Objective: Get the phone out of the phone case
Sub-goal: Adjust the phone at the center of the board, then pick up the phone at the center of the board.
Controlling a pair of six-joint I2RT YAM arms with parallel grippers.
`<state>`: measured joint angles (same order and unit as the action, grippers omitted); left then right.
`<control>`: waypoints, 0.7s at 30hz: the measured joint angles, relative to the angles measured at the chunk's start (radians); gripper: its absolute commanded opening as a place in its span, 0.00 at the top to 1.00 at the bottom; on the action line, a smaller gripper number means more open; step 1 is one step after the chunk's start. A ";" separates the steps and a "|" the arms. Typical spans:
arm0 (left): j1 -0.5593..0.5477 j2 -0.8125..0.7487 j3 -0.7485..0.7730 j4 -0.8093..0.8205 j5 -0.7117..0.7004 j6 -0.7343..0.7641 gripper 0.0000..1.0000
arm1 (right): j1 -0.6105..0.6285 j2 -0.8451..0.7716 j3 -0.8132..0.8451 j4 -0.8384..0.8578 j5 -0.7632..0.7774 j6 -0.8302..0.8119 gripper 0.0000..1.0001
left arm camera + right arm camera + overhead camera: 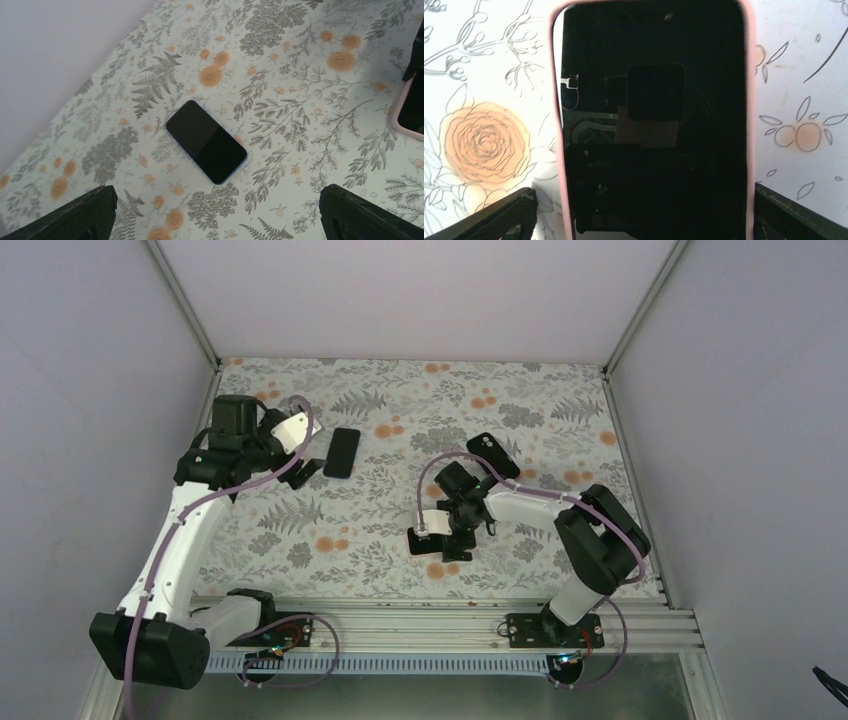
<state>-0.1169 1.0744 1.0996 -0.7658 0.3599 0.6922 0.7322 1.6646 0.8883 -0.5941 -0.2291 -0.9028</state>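
A pink phone case (751, 100) lies flat on the floral table with a glossy black phone face (654, 125) filling it. My right gripper (644, 220) is open right above its near end, one finger on either side of the case. The case's edge also shows at the right of the left wrist view (411, 107). A bare black phone (206, 141) with a blue rim lies screen up at the back left (342, 452). My left gripper (305, 458) is open and empty just left of it, above the table.
A black phone-shaped item (493, 455) with a round camera cutout lies behind the right gripper (440, 543). White walls with metal corner posts close in the left, right and back. A metal rail (430, 620) runs along the near edge.
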 measured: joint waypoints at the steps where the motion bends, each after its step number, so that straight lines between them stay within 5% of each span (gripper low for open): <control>1: 0.000 0.009 0.000 -0.001 0.010 0.000 0.00 | -0.005 -0.010 -0.014 0.001 -0.006 -0.006 0.01; 7: 0.003 0.040 0.002 -0.014 0.062 -0.001 0.00 | -0.041 -0.067 -0.086 0.028 -0.031 -0.041 0.08; 21: 0.003 0.136 0.029 -0.019 0.227 -0.065 0.00 | -0.041 -0.087 -0.089 0.089 0.009 0.012 0.50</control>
<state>-0.1139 1.2106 1.1286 -0.7853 0.5869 0.6273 0.6914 1.5772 0.7990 -0.5053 -0.2203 -0.8909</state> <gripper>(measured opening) 0.999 0.739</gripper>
